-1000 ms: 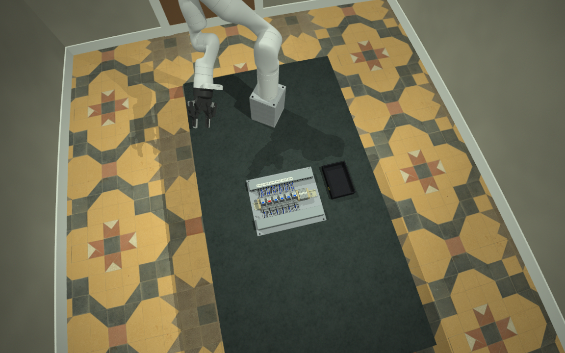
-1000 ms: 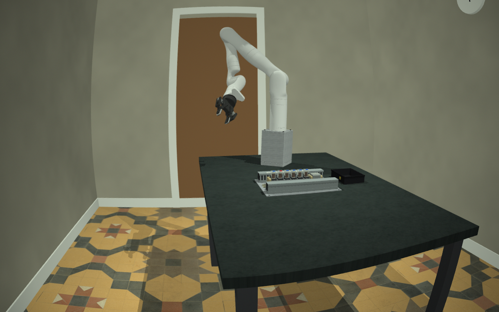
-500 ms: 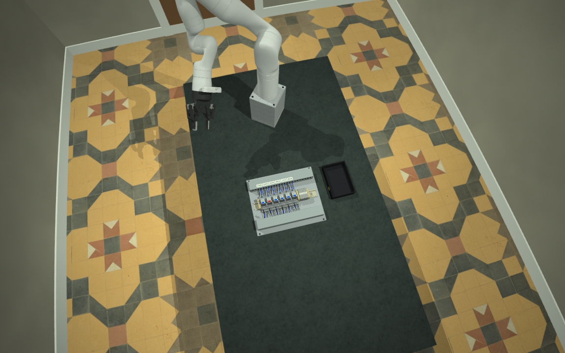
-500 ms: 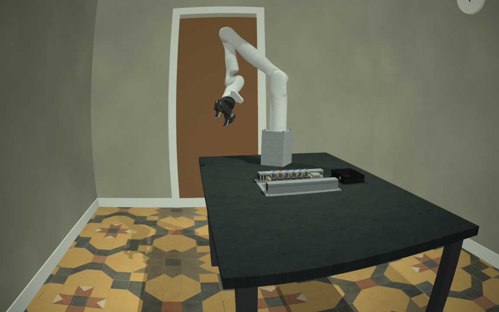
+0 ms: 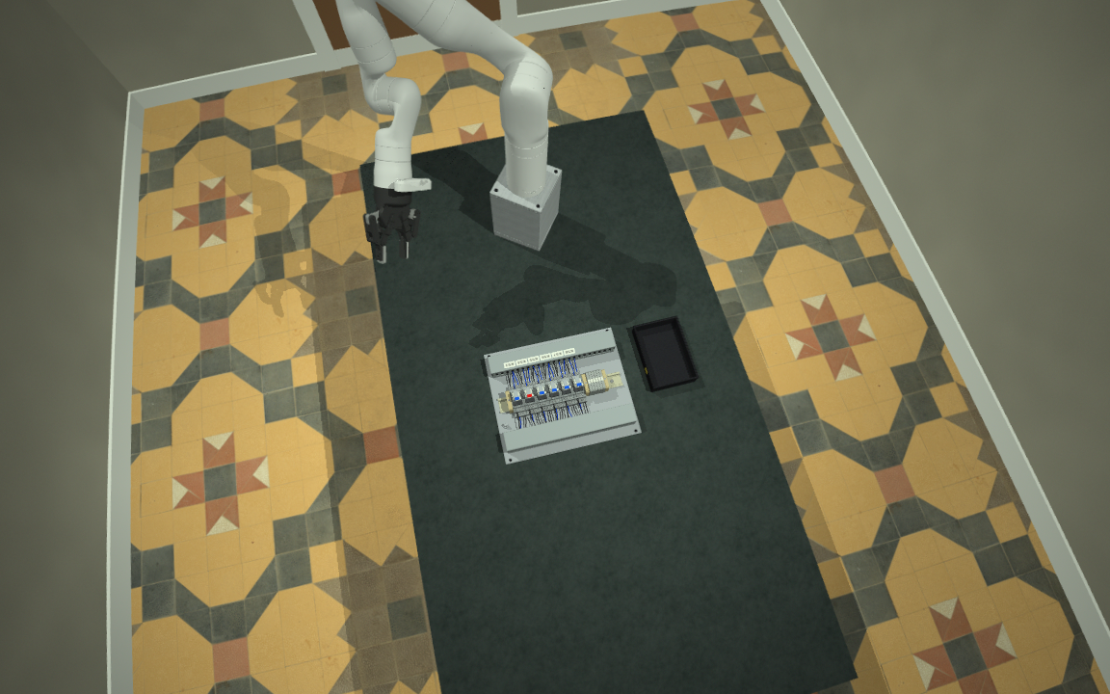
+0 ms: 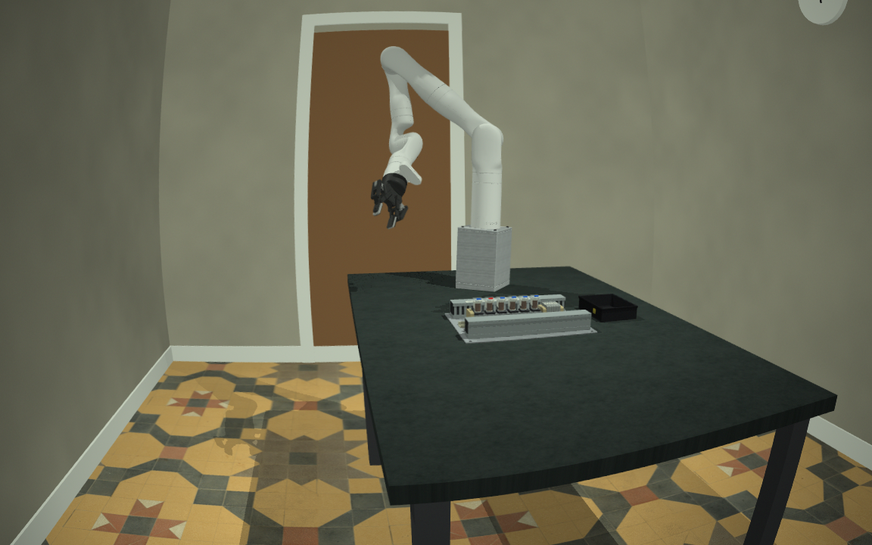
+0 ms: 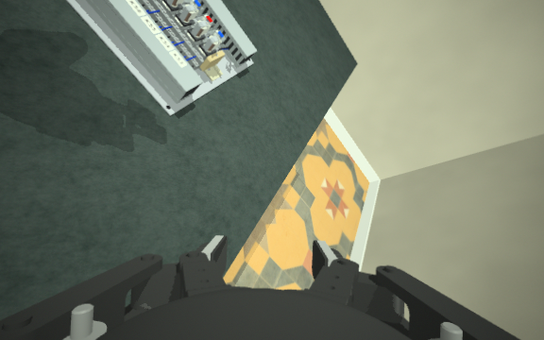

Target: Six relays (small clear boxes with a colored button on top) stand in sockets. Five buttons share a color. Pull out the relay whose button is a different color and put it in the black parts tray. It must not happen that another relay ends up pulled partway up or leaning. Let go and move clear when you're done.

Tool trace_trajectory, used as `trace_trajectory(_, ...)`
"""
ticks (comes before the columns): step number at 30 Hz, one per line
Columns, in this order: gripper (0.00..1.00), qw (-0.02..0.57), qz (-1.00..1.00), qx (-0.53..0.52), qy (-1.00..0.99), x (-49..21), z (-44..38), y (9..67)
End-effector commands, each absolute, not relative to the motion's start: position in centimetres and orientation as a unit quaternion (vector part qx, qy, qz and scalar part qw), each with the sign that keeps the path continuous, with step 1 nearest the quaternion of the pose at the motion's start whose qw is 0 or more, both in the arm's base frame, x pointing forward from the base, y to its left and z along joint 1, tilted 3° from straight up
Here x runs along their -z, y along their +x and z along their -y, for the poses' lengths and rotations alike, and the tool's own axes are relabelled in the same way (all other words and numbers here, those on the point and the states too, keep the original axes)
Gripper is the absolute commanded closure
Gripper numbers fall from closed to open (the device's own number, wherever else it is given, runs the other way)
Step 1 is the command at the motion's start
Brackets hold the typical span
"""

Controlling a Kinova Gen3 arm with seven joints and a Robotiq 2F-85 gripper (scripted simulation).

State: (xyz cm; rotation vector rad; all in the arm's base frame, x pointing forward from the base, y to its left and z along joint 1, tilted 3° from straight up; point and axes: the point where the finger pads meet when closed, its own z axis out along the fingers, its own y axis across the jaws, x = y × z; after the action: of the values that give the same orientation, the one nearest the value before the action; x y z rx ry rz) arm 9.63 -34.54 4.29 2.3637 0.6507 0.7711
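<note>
A grey panel lies in the middle of the dark table with a row of clear relays. One relay has a red button, second from the left; the others are blue. It also shows in the side view and in the wrist view. The black parts tray sits right of the panel and is empty. My gripper hangs high over the table's back left corner, far from the panel. It is open and empty, as the wrist view shows.
The arm's grey base block stands at the back of the table. A brown door is behind the arm. The table's left edge runs right under the gripper, with tiled floor beyond it.
</note>
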Motion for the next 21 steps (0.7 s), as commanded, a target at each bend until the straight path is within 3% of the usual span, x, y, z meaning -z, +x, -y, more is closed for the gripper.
trace_trajectory(1, 0.39, 0.278, -0.253, -0.283, 0.882, -3.9, 34.7, 10.0)
trace_trajectory(21, 0.39, 0.244, -0.299, -0.226, 0.894, -0.6, 36.4, 10.2)
